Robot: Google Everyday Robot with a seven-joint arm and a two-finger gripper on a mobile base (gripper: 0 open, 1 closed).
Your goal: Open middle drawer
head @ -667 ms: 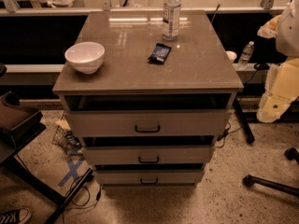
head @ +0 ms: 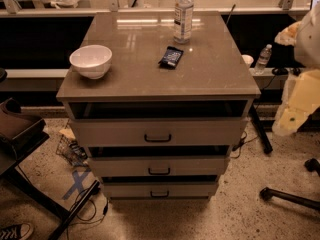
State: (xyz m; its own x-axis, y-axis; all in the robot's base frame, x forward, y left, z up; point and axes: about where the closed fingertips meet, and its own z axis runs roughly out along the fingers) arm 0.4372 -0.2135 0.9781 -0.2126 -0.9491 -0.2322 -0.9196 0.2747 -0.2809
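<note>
- Floor level, nearest the camera: the lowest drawer (head: 160,190) forms the bottom of the three-front stack, with loose cables (head: 87,206) trailing across the speckled floor to its left.
- One step up: the middle drawer (head: 159,166), the job's target, sits second of three beneath a dark gap. None of its floor shows, so it appears not yet pulled out. Its small bar handle (head: 159,171) is untouched.
- Above it: the top drawer (head: 158,132) carries a larger handle. A reach aimed slightly high could catch that one and open the wrong drawer.
- At the right edge: the robot's pale hand (head: 290,115) hangs well apart from the drawers, level with the top front. Its fingers are apart.
- On the table (head: 140,79): a white bowl (head: 91,60) sits near the left edge, with a dark packet (head: 171,57) at centre.
- Farthest back: an upright water bottle (head: 183,14). A sharp tug on the slim handle could slip off it or jolt the table, and the tall bottle looks likeliest to topple.
</note>
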